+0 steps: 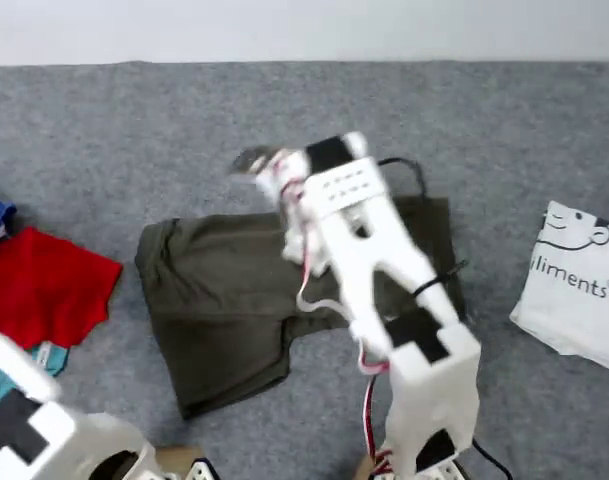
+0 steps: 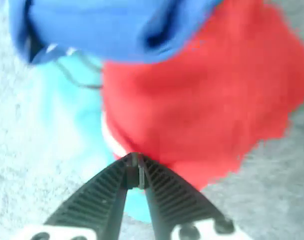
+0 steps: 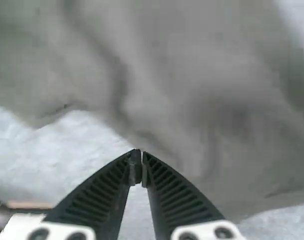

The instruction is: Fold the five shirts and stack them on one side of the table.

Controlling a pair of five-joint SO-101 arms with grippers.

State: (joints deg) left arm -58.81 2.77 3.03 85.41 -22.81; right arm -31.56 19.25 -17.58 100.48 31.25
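High view, white shirt [image 1: 574,290] bearing dark lettering, olive shirt [image 1: 219,290] centre

A table [image 1: 504,130] takes up most of the high view, and its top is covered in a grey, felt-like cloth [image 1: 104,120] with a slightly fuzzy nap. Along the far edge runs a plain white wall [image 1: 304,30]. The light is soft and even across the cloth. At the near edge a small tan wooden strip [image 1: 176,458] shows.

arm [image 1: 374,250]: white, black | cables [image 1: 368,410]: red, black | right gripper [image 3: 137,157]: black, ribbed
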